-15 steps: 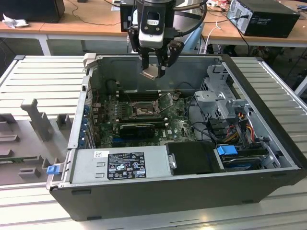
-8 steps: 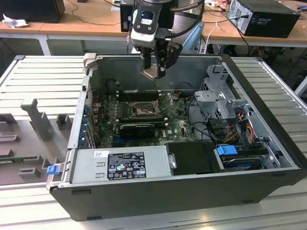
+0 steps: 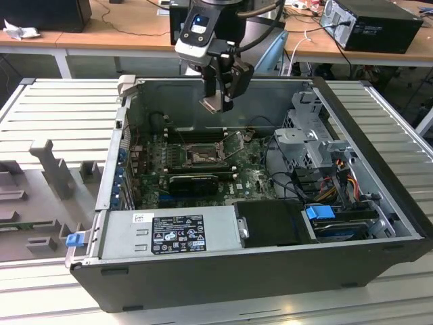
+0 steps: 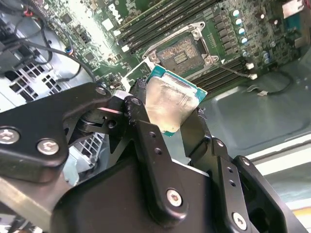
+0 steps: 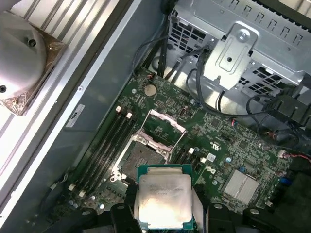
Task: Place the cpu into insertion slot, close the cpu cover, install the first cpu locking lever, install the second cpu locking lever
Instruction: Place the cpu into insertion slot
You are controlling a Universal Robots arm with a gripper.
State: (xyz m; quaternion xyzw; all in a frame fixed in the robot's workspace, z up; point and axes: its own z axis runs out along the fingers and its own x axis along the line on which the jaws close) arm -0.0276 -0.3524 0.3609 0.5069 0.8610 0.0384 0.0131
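My gripper (image 3: 218, 101) hangs above the open computer case, shut on the cpu (image 3: 212, 103), a flat square chip with a pale silver face. In both wrist views the cpu (image 4: 171, 103) (image 5: 164, 196) sits clamped by its edges between the black fingers (image 4: 144, 127). Below it on the green circuit board lies the insertion slot (image 3: 201, 157) (image 4: 180, 50) (image 5: 141, 157), dark, bare and metal-rimmed. The cpu cover (image 5: 163, 129) stands swung up from the slot's right edge. A thin lever (image 3: 234, 143) is raised beside the slot.
A grey power supply (image 3: 176, 233) fills the case's near side. A metal drive cage (image 3: 314, 145) with cables stands on the exterior view's right. A black card (image 3: 193, 181) and long memory slots (image 4: 160, 22) flank the socket. The case walls (image 3: 270, 91) rise around the board.
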